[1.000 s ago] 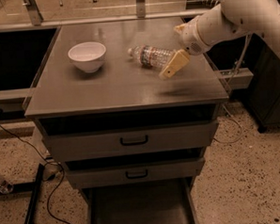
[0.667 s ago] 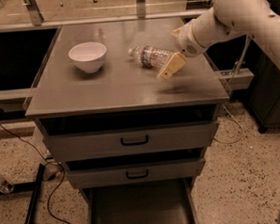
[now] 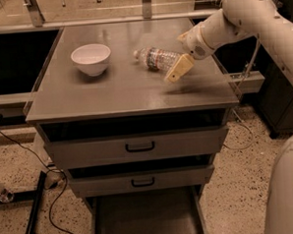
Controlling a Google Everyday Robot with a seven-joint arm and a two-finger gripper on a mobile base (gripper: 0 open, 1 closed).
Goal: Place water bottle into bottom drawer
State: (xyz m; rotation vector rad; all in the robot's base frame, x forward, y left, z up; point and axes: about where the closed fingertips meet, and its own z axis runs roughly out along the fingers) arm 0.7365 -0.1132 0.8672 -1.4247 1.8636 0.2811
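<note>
Gripper point(image 3: 176, 58) is inching left since a second ago, jaws hanging wide open, holding nothing, with the water bottle point(image 3: 153, 57) lying base-end between them.

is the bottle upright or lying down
The bottle lies on its side on the cabinet top, the hand at its end away from the bowl.

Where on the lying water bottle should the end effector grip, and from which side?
Grip the ribbed midbody of the water bottle, across its width, probably from above. It lies on its side on the cabinet top, cap toward the bowl, both long sides exposed. The end effector is at its base end.
</note>
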